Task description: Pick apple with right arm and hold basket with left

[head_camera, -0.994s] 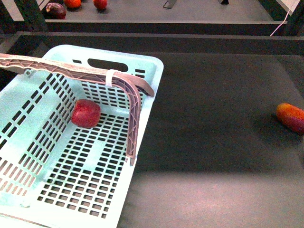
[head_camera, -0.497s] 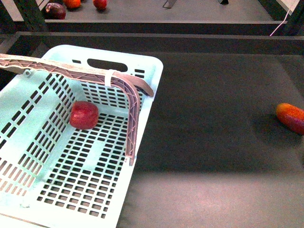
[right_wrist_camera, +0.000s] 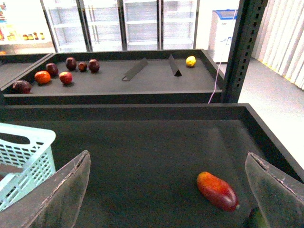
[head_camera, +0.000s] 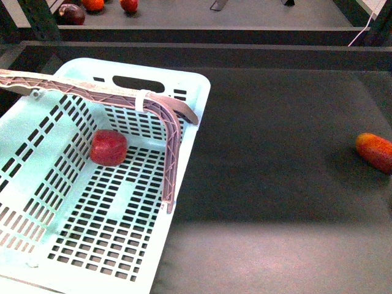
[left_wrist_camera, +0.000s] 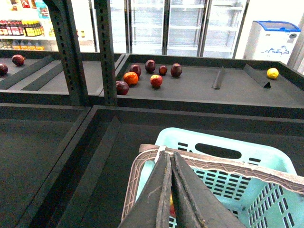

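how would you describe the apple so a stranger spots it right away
Find the pale mint basket on the dark tray's left side. The apple lies on its slotted floor: round and deep red, unlike the elongated orange-red fruit out on the tray's right.

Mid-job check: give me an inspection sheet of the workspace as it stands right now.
Surface: dark bin floor, bare apart from a dark green item near the orange-red fruit and the items below.
Job's things: apple lies inside basket, on its slotted floor.
Clutter: elongated orange-red fruit on the floor, far from the basket.
Grippers: left gripper shut, empty, above the basket; right gripper open, empty, above the floor.
Cables: pink cord beside the post.
Surroundings: rear bin with small fruits, a yellow fruit; fridges behind.
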Controlling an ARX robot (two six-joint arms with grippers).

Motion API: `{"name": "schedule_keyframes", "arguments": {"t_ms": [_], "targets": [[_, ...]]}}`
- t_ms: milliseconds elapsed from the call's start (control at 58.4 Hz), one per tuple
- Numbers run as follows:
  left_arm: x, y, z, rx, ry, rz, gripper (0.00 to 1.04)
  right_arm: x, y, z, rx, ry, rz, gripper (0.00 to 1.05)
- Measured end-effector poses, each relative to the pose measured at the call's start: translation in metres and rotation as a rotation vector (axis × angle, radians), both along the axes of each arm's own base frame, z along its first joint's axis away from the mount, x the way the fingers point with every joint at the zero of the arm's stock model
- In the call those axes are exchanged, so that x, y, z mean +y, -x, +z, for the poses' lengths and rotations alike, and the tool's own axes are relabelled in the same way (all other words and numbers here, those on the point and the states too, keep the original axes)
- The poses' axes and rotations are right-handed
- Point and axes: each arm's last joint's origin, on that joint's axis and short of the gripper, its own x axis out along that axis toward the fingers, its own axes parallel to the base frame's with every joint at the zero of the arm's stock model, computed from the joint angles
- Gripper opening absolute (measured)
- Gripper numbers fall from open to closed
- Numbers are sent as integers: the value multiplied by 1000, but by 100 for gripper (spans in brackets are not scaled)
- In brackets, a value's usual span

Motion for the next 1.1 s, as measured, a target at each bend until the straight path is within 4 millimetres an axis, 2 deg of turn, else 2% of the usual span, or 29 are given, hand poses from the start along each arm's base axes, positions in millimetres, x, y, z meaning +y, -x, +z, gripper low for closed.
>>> {"name": "schedule_keyframes", "arguments": {"t_ms": [908,1096], "targets": [[0,24,2,-8,0,1,3,0,0,0,0,0,0,96],[0,34,-1,-2,0,1,3,0,0,0,0,0,0,96]]}}
